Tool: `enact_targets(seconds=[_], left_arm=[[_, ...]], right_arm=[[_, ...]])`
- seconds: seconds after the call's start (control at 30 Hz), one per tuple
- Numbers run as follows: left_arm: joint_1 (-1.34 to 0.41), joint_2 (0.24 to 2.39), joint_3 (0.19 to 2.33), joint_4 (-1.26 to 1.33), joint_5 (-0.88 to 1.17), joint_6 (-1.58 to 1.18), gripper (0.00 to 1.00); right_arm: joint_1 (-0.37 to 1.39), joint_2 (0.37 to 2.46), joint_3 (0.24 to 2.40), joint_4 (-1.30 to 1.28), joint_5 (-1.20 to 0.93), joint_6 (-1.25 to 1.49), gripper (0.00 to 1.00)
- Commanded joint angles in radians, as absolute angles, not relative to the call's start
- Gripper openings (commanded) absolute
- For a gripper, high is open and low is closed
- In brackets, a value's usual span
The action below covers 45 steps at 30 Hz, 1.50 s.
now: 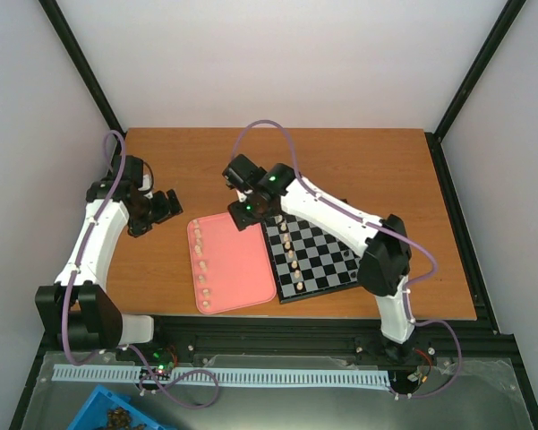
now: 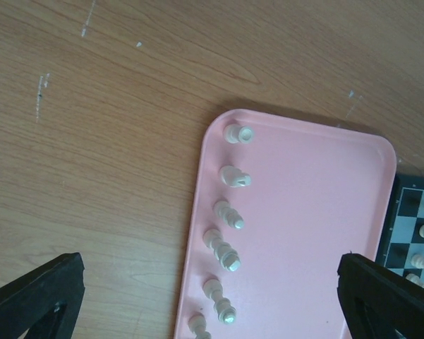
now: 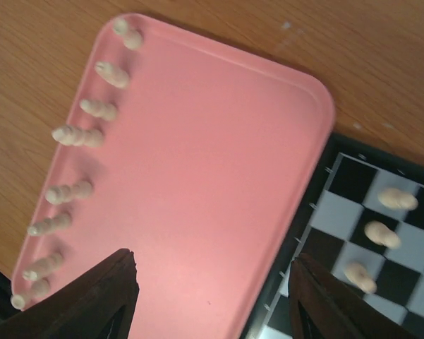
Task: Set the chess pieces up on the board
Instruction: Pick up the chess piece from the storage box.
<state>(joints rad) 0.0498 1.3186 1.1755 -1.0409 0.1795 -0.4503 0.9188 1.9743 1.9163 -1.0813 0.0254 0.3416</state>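
Both empty: left gripper (image 2: 210, 267) spread wide, right gripper (image 3: 213, 258) part open; top view shows most of board (image 1: 329, 262); wrist views, corner.

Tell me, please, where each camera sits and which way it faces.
Top external: above and behind the bases, facing down at table, pink tray and board; left arm and right arm show.
Left wrist: on the left arm, facing down at the tray's row of chess pieces; the open left gripper frames the bottom.
Right wrist: above the tray's edge beside the board, facing down; the open right gripper shows below.
Shared: both wrist views show tray, pieces and board edge.
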Motion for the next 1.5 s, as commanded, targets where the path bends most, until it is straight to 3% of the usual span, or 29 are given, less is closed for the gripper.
enact_targets(seconds=[0.0,0.2,0.57,1.1,1.47], left_arm=[[0.075,1.342,1.204,-1.053,0.138,-0.481,1.0],[0.226,1.372,1.171,-1.02,0.237,-0.519,1.0],[0.235,1.428,1.167,-0.93,0.272,-0.559,1.0],[0.235,1.504,1.263,-0.897,0.266,-0.587,1.0],[0.235,1.499,1.215,-0.858,0.317,-0.6,1.0]], right_arm=[[0.952,2.056,1.989,-1.063,-0.075,0.293,0.58],[1.09,2.09,1.978,-1.069,-0.088,0.272,0.58],[1.259,2.071,1.839,-1.002,-0.076,0.366,0.57],[1.345,2.236,1.96,-0.987,-0.031,0.612,0.46],[1.376,2.326,2.043,-1.027,0.037,0.73,0.4]])
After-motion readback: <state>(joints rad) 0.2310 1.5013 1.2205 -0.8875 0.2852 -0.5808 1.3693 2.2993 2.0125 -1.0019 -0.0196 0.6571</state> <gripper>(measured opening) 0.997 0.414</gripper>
